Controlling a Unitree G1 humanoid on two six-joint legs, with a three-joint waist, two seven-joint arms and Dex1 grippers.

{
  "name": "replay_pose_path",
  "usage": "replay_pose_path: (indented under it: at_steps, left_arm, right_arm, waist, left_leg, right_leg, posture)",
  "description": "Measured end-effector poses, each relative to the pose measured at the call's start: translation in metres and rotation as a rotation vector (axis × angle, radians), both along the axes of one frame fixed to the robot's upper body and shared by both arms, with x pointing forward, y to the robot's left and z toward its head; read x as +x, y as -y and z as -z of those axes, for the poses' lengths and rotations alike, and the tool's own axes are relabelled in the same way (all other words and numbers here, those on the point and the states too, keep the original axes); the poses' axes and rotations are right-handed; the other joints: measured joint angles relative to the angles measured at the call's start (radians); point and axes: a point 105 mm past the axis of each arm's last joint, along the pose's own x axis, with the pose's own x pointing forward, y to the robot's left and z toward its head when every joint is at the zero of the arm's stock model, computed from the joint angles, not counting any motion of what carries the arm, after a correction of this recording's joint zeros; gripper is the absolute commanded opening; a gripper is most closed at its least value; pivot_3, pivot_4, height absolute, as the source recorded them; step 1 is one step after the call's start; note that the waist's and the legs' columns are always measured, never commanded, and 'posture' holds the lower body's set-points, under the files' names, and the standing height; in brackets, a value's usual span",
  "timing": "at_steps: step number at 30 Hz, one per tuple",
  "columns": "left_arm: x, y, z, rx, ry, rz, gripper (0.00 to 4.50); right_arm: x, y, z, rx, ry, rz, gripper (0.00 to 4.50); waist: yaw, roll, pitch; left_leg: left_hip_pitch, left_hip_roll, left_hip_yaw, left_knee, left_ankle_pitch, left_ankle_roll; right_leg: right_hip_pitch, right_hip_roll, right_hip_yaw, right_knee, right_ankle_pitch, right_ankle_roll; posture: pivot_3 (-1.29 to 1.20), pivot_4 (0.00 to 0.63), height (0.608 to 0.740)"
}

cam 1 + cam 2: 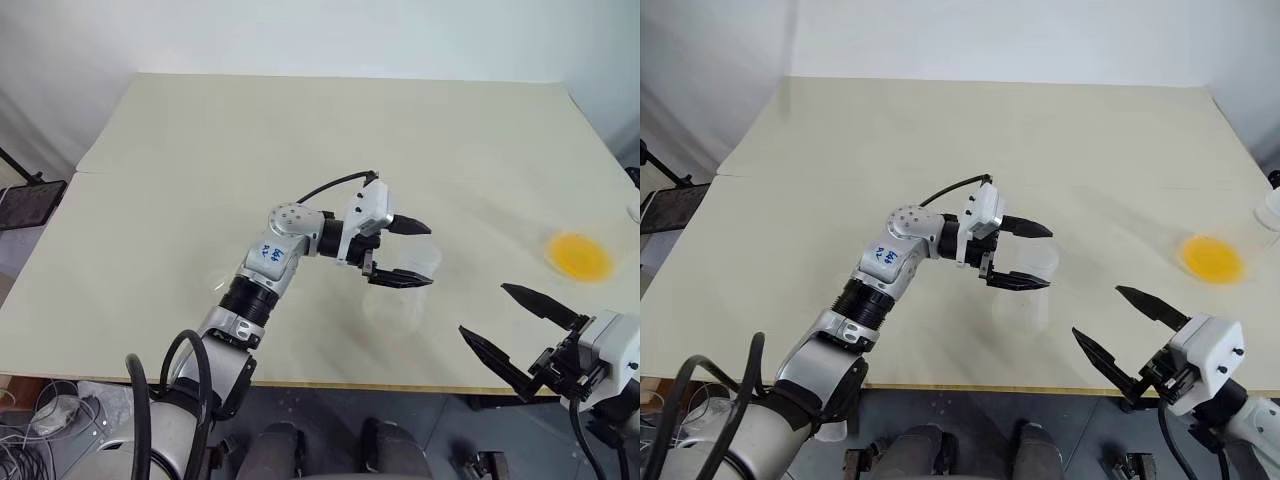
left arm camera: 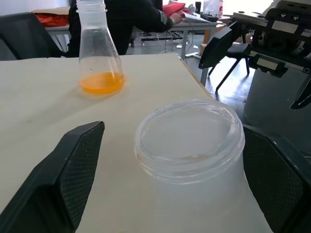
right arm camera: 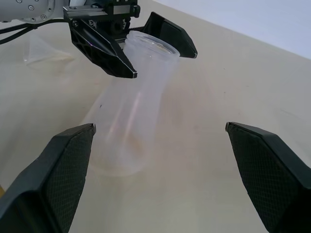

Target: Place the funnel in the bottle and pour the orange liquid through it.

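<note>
At centre frame the left hand brackets the empty bottle's neck, fingers apart, unclamped; the right hand waits open, lower right.

the left claw sits wide open around the neck of the empty bottle, one finger on each side, blocking that spot. the table is bare on its far part, and a clear funnel lies on the left part. at the right edge stands a flask with orange liquid. the right claw hangs open near it, well apart from the bottle.
</note>
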Motion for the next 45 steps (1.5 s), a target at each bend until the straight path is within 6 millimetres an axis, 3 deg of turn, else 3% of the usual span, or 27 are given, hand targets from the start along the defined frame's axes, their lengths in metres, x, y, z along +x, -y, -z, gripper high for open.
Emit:
replay_pose_path:
  at_steps: [9,30,41,45]
  left_arm:
    - [-0.005,-0.007,0.011,0.031,-0.031,0.02,4.49]
    - [-0.022,-0.033,-0.008,-0.009,-0.114,0.023,4.49]
    - [-0.031,-0.039,-0.03,-0.091,-0.171,0.032,4.49]
    - [-0.027,-0.046,-0.048,-0.204,-0.187,0.006,4.49]
  right_arm:
    - [0.001,0.0,0.0,-0.003,0.004,-0.002,4.5]
    - [0.009,0.002,-0.006,-0.016,0.028,-0.01,4.5]
    - [0.011,0.003,-0.007,-0.03,0.021,-0.035,4.5]
    - [0.011,0.003,-0.006,-0.031,0.015,-0.041,4.5]
  waist:
    - [0.0,0.0,0.0]
    - [-0.002,0.0,0.0]
    - [-0.002,0.001,0.0]
    - [-0.002,0.001,0.0]
  left_leg:
    - [0.0,0.0,0.0,0.0,0.0,0.0]
    - [0.001,0.0,-0.001,0.001,0.0,0.0]
    - [0.001,0.0,-0.001,0.001,0.0,0.0]
    - [0.001,0.0,-0.001,0.001,0.0,0.0]
  right_leg:
    - [0.0,0.0,0.0,0.001,0.0,0.0]
    - [0.0,0.0,0.001,0.002,0.0,0.0]
    - [0.0,0.0,0.001,0.002,0.0,0.0]
    - [0.0,0.0,0.001,0.002,0.0,0.0]
  posture:
    - [0.0,0.15,0.74]
    - [0.0,0.15,0.74]
    - [0.0,0.15,0.74]
    - [0.0,0.15,0.74]
